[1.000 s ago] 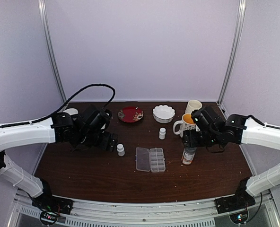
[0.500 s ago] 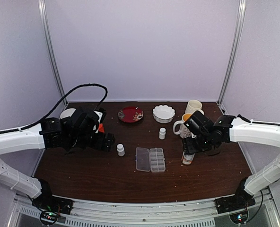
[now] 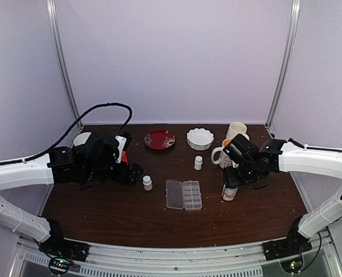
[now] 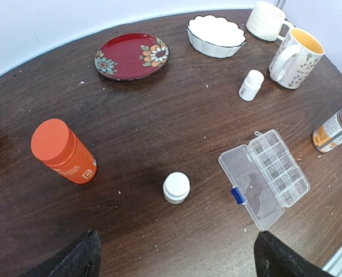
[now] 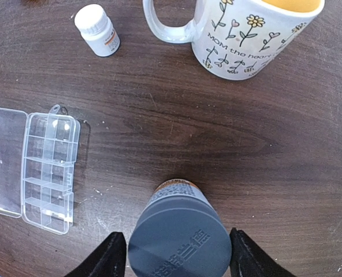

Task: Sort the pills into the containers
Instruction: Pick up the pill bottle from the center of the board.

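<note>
The clear pill box (image 3: 183, 194) lies open mid-table, lid flat on its left; it also shows in the left wrist view (image 4: 266, 178) and the right wrist view (image 5: 32, 164). Tiny whitish specks, possibly pills (image 4: 119, 192), are scattered on the wood. My right gripper (image 3: 231, 180) is part open around the cap of an upright grey-capped bottle (image 5: 179, 239), a finger on each side (image 5: 116, 257). The bottle stands on the table right of the box. My left gripper (image 4: 177, 259) is open and empty, above the table near a small white bottle (image 4: 176, 187).
An orange bottle (image 4: 63, 151) stands left of the white bottle. A second white bottle (image 5: 97, 30) and a flowered mug (image 5: 252, 34) stand behind the box. A red plate (image 3: 159, 139), a white bowl (image 3: 200, 138) and a cream mug (image 3: 236, 130) are at the back.
My right gripper has come down over the grey-capped bottle and its fingers now flank the cap. My left arm has pulled back to the left, uncovering the orange bottle.
</note>
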`<state>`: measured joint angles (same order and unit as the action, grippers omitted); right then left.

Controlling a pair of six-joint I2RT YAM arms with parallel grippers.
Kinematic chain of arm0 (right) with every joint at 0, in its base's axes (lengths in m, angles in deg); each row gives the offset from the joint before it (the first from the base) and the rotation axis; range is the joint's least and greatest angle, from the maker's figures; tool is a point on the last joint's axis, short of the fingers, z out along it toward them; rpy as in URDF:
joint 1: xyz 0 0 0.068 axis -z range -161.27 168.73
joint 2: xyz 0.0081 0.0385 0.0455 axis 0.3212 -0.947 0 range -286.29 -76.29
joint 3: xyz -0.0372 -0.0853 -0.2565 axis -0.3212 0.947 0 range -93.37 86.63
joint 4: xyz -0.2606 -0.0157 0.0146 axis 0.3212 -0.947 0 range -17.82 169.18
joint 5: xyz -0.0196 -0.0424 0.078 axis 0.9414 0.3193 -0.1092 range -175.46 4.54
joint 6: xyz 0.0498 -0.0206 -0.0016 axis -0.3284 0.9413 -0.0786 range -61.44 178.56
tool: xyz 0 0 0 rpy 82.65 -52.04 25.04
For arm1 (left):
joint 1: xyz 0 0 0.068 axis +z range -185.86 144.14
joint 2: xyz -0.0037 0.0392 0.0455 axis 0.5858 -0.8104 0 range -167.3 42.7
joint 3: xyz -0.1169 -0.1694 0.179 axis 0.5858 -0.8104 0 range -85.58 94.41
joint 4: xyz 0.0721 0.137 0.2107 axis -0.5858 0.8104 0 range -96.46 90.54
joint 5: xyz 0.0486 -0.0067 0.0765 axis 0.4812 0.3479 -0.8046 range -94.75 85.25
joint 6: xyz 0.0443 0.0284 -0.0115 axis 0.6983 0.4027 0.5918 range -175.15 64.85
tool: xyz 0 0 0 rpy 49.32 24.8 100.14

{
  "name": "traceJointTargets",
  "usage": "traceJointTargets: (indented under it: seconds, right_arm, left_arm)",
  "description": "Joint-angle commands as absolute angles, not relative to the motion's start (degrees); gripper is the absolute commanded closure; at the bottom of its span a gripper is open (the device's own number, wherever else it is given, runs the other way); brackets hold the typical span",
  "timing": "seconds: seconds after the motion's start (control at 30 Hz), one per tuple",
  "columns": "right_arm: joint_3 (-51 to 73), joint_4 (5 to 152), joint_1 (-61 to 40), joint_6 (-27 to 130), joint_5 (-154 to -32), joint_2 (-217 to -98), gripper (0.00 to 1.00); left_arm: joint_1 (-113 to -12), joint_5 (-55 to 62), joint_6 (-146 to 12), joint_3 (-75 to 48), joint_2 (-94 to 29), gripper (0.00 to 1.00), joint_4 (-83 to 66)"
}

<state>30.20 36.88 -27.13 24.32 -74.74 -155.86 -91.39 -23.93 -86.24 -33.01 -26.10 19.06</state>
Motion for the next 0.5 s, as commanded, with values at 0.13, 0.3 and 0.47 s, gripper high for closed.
traceJointTargets:
  seconds: [0.13, 0.3, 0.47]
  right_arm:
    - [28.08, 36.07, -26.88, 25.38, -73.35, -156.91, 0.40]
    - [27.48, 35.66, -26.88, 25.51, -73.10, -157.74, 0.40]
    - [27.30, 35.10, -26.82, 25.45, -72.60, -158.11, 0.32]
  left_arm:
    - [-91.11, -22.63, -84.77, -32.85, -26.01, 0.05, 15.34]
    - [-91.10, -22.71, -84.68, -32.93, -25.84, 0.06, 15.32]
    - [-91.06, -22.86, -84.68, -33.24, -25.47, 0.06, 15.33]
